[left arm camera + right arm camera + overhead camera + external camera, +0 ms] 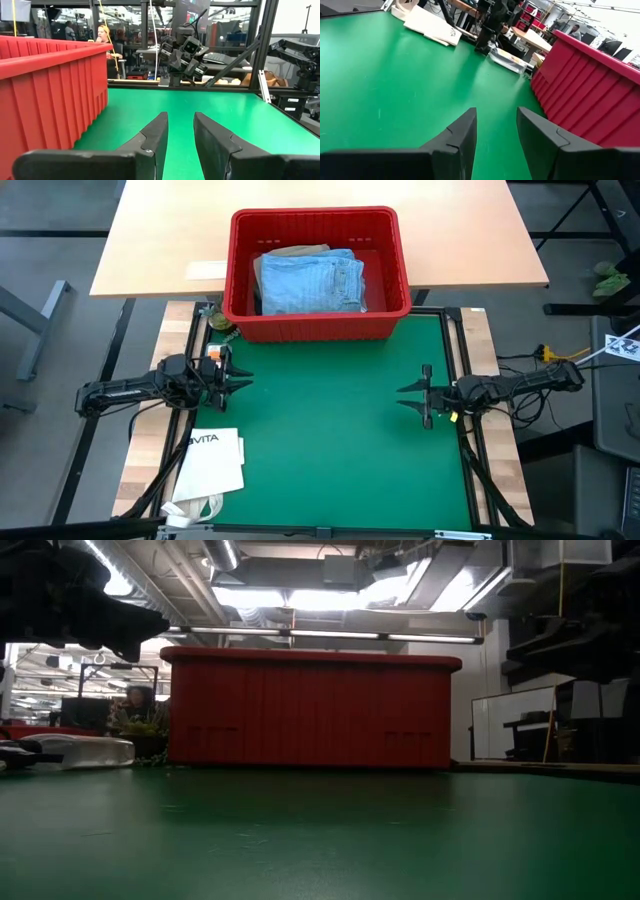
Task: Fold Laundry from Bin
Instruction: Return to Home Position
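High view: the red bin (315,327) stands at the far edge of the green mat (340,450), its back reaching onto the light wooden desk (150,240) behind. The laundry lies inside it: folded light blue jeans (312,283) on top, with a khaki-tan garment (298,250) showing beneath them at the far side.

The left gripper (247,380) sits at the mat's left edge, pointing inward, well apart from the bin. In the left wrist view its 2 fingers (155,132) stand a narrow gap apart — parted and holding nothing.

The right gripper (402,397) sits over the mat's right side, pointing toward the left one. In the right wrist view its fingers (462,132) are likewise parted by a narrow gap, with only bare mat between them.

The low view shows the bin's ribbed front wall resting flat on the mat.

A white cloth bag printed "VITA" (212,460) lies flat at the mat's near-left edge, near the left arm and clear of both grippers.
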{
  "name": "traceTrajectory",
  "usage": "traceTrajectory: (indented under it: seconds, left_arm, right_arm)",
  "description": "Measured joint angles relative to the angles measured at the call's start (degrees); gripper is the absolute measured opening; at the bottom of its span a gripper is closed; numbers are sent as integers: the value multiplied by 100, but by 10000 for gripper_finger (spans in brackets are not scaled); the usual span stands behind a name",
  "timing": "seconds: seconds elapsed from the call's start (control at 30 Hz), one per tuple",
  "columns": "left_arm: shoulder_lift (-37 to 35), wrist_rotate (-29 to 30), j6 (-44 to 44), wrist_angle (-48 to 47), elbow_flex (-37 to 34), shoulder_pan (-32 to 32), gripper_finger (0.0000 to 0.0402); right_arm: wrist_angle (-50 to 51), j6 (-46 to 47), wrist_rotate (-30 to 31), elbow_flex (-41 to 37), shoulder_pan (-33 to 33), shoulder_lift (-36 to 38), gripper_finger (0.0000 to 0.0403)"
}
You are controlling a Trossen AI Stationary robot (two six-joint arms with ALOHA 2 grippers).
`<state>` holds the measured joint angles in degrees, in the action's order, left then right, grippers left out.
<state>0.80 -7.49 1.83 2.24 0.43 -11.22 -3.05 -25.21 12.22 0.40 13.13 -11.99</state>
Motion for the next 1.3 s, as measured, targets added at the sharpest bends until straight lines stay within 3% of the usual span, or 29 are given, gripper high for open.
traceTrajectory:
  seconds: [0.77, 0.9, 1.17, 1.3]
  left_arm:
    - [0, 0, -92, -13, 0, 0, 88]
    - [0, -2, -92, -20, 0, 0, 74]
    - [0, -2, -127, -23, 0, 0, 10]
    - [0, -2, -415, -24, 0, 0, 3]
  right_arm:
    - [-33, -211, 228, 0, 0, 0, 137]
    - [-33, -386, 228, 0, 0, 0, 110]
    - [-24, -753, 224, 0, 0, 0, 16]
    - [-20, -1115, 222, 0, 0, 0, 9]
